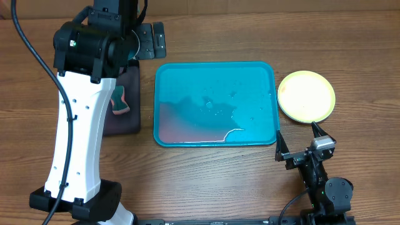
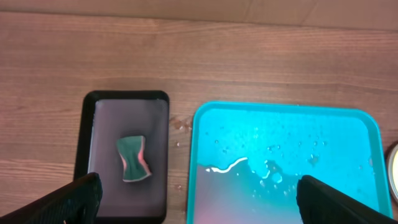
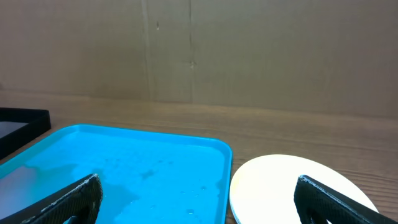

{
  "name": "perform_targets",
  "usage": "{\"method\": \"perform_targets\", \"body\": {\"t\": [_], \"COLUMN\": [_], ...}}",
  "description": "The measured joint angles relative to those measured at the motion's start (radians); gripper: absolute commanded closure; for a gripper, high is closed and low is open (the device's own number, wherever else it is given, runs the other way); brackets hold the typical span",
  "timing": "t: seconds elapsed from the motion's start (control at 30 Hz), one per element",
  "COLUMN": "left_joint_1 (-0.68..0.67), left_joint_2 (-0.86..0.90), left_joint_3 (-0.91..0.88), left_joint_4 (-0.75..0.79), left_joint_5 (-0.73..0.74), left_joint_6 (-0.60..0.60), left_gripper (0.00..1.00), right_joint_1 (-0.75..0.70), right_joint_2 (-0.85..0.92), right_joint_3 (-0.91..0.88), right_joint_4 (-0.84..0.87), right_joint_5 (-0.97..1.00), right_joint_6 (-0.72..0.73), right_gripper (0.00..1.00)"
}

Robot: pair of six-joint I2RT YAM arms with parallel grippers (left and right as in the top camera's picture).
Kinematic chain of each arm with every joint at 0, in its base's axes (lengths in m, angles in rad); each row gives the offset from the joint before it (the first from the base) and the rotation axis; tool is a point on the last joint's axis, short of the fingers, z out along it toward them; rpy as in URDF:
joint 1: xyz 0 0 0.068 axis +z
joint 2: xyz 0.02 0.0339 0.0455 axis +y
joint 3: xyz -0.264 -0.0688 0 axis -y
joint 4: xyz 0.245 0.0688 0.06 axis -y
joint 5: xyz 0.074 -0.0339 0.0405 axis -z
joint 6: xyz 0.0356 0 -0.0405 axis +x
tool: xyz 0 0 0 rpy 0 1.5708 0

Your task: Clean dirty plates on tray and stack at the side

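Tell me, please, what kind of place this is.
Probably a robot test bench, not a real kitchen. A left arm and a right arm stand at a wooden table with a plain brown panel behind it, and a wet turquoise tray, a sponge and a plate are set out.

Left arm [image 1: 78, 125] overhangs black tray [image 1: 129, 122]; turquoise tray [image 1: 214, 64] lies open.

Overhead: looking straight down on whole worktop [image 1: 206, 169]. Left wrist: looking down from high, sharing tray [image 2: 323, 137]. Right wrist: looking low, level, near; sharing tray, plate [image 3: 280, 186].
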Motion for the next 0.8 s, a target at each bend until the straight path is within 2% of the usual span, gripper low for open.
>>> {"method": "perform_targets", "body": {"t": [0.13, 0.23, 0.57, 0.8], "left_joint_1": [-0.004, -0.012, 0.016, 0.151], "left_joint_2": [-0.01, -0.077, -0.567, -0.898], "left_joint_3": [-0.013, -0.113, -0.76, -1.285], "left_joint_4": [0.032, 0.151, 0.624, 0.92], "left_joint_5": [-0.031, -0.037, -0.028, 0.054], "left_joint_6": [0.019, 0.034, 0.084, 0.087], "left_gripper": [0.0, 0.0, 0.0, 0.0], "right_joint_1": [0.0, 0.0, 0.0, 0.0], "right_joint_2": [0.0, 0.0, 0.0, 0.0], "right_joint_3": [0.0, 0.0, 0.0, 0.0], "right_joint_4": [0.0, 0.0, -0.001, -0.002], "right_joint_5": [0.0, 0.0, 0.0, 0.0], "right_joint_6": [0.0, 0.0, 0.001, 0.001], "right_gripper": [0.0, 0.0, 0.0, 0.0]}}
